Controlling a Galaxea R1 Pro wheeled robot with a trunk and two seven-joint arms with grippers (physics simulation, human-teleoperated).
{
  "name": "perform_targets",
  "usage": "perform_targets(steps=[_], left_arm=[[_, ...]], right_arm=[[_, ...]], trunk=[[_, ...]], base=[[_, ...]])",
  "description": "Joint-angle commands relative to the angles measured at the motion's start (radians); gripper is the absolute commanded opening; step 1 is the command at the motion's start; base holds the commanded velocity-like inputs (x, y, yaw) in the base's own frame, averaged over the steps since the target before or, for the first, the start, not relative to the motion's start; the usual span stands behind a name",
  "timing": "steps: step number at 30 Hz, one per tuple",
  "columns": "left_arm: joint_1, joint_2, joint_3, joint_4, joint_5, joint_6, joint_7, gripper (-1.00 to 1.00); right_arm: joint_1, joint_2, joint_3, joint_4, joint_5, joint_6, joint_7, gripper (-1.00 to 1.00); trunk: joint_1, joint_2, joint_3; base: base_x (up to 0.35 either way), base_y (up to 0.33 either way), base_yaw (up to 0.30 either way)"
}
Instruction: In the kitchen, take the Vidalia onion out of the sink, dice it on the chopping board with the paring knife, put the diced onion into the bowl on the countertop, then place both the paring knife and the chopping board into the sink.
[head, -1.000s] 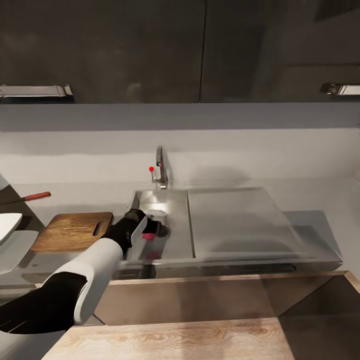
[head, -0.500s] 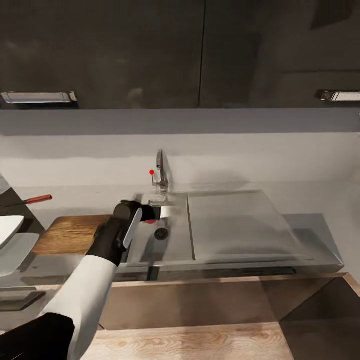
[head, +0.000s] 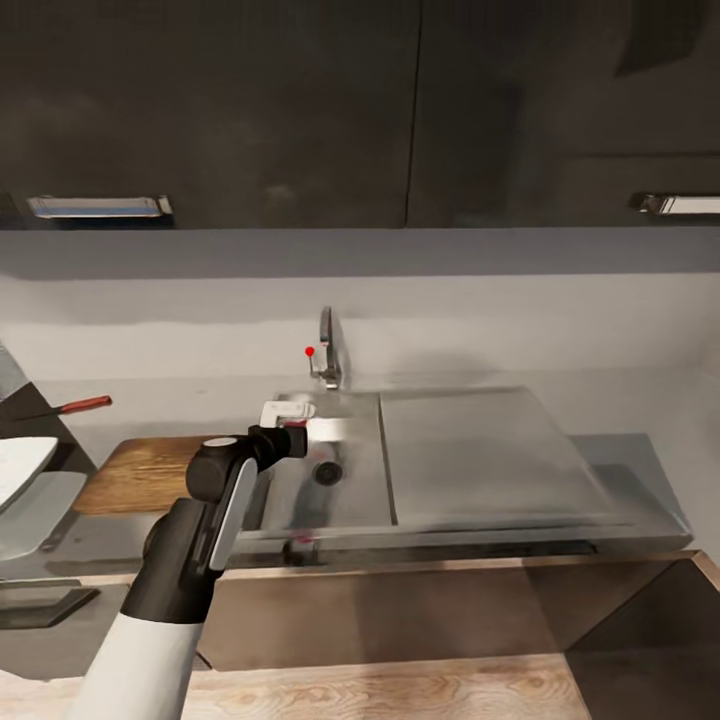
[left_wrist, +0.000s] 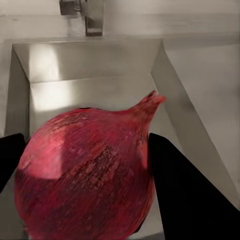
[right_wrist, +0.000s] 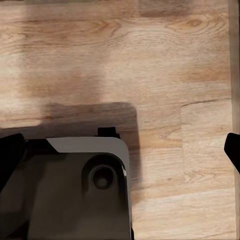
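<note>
My left gripper (head: 296, 438) is shut on the onion (left_wrist: 85, 170), a whole dark red bulb with a pointed tip, held between black fingers (left_wrist: 187, 195). It hangs above the left part of the sink (head: 350, 500), over the basin with its dark drain (head: 327, 472). Only a red sliver of the onion (head: 297, 428) peeks out in the head view. The brown chopping board (head: 135, 472) lies on the countertop (head: 625, 447) left of the sink. Behind it rests the paring knife (head: 72, 407) with its reddish handle. The white bowl (head: 20, 462) sits at the far left edge. My right gripper (right_wrist: 120, 152) hangs open over wooden flooring.
The chrome tap (head: 326, 358) with a red-tipped lever stands behind the basin. The flat steel drainer (head: 480, 455) spreads to the right. Dark wall cabinets (head: 300, 110) hang overhead. In the right wrist view a grey part of my base (right_wrist: 75, 190) sits over the wooden floor.
My left gripper has risen from the drain area with the onion and now holds it above the basin. The head view has shifted slightly.
</note>
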Motion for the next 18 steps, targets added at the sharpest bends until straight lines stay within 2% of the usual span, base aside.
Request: perform_targets(steps=[1,12,18], left_arm=[[0.000,0.000,0.001,-0.003,0.005,0.004,-0.001,-1.00],[0.001,0.000,0.001,-0.012,0.005,0.005,-0.001,-1.00],[0.001,0.000,0.001,-0.012,0.005,0.006,-0.001,-1.00]], right_arm=[[-0.001,0.000,0.009,0.001,-0.009,-0.003,-0.002,1.00],[-0.001,-0.002,0.009,0.001,-0.009,-0.003,-0.002,1.00],[-0.001,-0.005,0.009,0.001,-0.009,-0.003,-0.002,1.00]], trunk=[[0.001,-0.002,0.000],[0.001,-0.002,0.008],[0.001,-0.002,0.008]], base=[[0.000,0.186,0.000],[-0.003,0.274,0.000],[-0.104,0.308,0.000]])
